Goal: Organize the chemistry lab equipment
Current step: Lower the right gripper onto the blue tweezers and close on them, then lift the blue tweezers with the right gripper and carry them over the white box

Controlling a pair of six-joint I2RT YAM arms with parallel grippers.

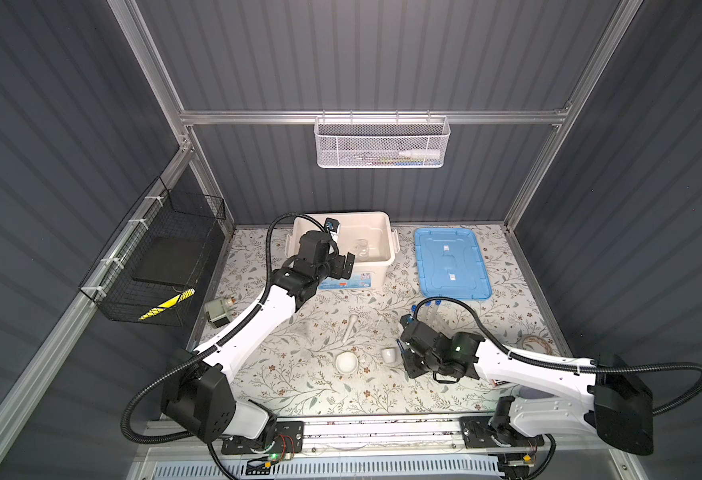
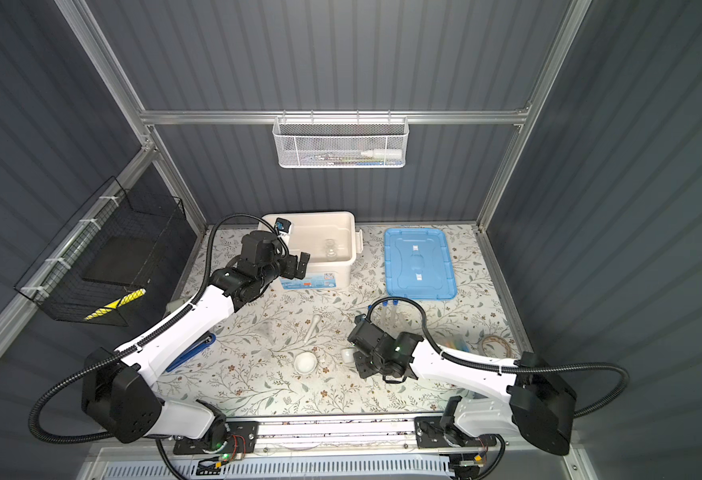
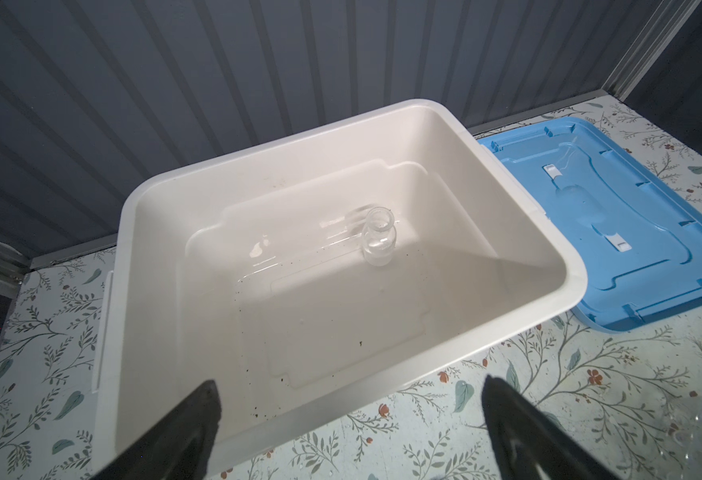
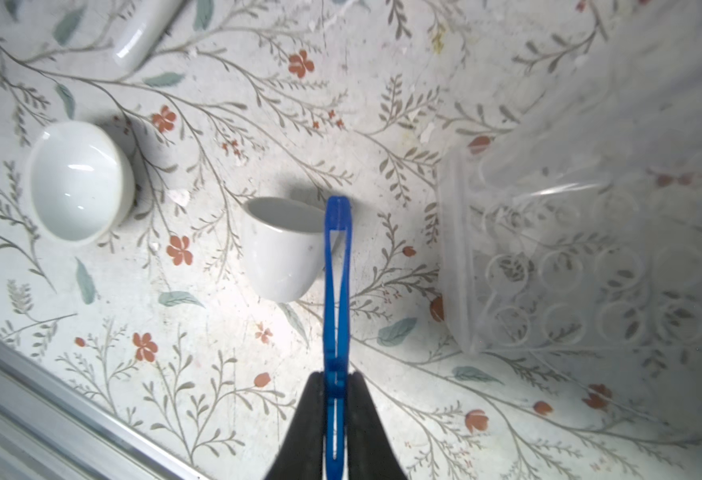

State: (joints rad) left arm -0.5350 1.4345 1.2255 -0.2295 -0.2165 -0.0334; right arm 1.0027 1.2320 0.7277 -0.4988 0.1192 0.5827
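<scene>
Pinching the blue tweezers [image 4: 337,291], the right fingers [image 4: 299,424] hold their far end at the small white cup [image 4: 283,257] on the desk [image 4: 216,353]; lift straight up so the cup is not knocked, then carry them to the white bin [image 3: 424,116], where the small glass flask [image 3: 378,241] stands; left fingers [image 3: 183,428] hang spread wide.

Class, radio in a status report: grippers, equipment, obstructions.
Left gripper open by white bin, flask inside. Right gripper shut on blue tweezers, tips at small white cup. Clear rack close alongside.
</scene>
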